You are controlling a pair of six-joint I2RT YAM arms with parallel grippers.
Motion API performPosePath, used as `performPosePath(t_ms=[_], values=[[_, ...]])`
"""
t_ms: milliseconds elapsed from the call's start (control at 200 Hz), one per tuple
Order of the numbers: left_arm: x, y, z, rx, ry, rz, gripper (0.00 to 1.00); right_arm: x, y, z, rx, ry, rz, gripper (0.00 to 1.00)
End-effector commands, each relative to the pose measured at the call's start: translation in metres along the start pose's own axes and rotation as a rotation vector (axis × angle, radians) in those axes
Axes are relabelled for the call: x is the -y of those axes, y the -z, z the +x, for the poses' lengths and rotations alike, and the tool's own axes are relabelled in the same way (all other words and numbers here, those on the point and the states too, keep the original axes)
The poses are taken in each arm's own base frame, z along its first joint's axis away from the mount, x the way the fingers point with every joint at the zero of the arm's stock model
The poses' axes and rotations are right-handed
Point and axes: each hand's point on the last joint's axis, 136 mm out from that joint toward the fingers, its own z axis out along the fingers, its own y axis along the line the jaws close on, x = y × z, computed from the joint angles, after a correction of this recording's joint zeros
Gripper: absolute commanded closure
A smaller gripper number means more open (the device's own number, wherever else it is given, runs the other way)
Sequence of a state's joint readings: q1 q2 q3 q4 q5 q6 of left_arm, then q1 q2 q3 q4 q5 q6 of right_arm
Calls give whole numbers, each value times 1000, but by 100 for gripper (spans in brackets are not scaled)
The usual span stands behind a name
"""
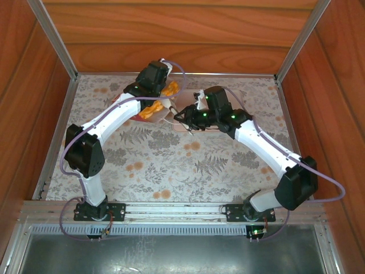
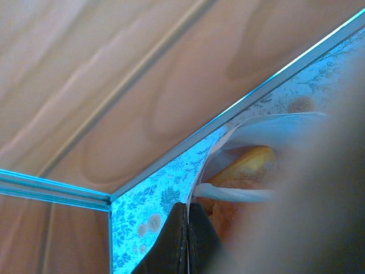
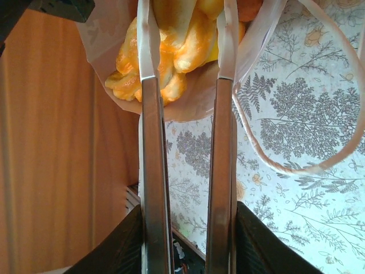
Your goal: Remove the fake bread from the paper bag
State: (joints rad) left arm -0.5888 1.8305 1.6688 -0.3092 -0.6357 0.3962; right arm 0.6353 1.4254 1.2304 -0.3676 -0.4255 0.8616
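Right end effector clamps tongs; fake bread sits straight ahead btwn tips. Left end effector pinches paper bag.

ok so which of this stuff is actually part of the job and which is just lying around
In the job: golden-orange toy bread; white paper bag, pinched by the left gripper; long metal tongs, held by the right gripper.

Just there: floral table cover; wooden walls.
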Motion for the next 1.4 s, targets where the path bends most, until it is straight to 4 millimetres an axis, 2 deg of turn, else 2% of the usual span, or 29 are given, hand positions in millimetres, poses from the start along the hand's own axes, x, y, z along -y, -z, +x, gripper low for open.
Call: performPosePath(t_ms=[0,155,315,605,865,1015,1179,1394], values=[[-16,4,-13,25,30,-57,100,-9,15,0,40,56,-3,82],[-19,5,-12,21,27,-70,100,-11,28,1,61,70,13,82],[-21,7,-11,22,28,-73,100,-12,51,2,110,95,55,81],[-23,11,-10,24,26,-73,100,-23,109,-7,233,170,132,76],[-25,11,-6,15,15,-83,100,-12,152,-26,276,237,294,73],[-30,15,-6,18,14,-92,100,3,174,-42,296,257,408,72],[-34,23,-9,36,30,-82,100,20,178,-50,268,254,457,73],[-36,24,-10,43,40,-78,100,46,151,-52,118,254,480,76]])
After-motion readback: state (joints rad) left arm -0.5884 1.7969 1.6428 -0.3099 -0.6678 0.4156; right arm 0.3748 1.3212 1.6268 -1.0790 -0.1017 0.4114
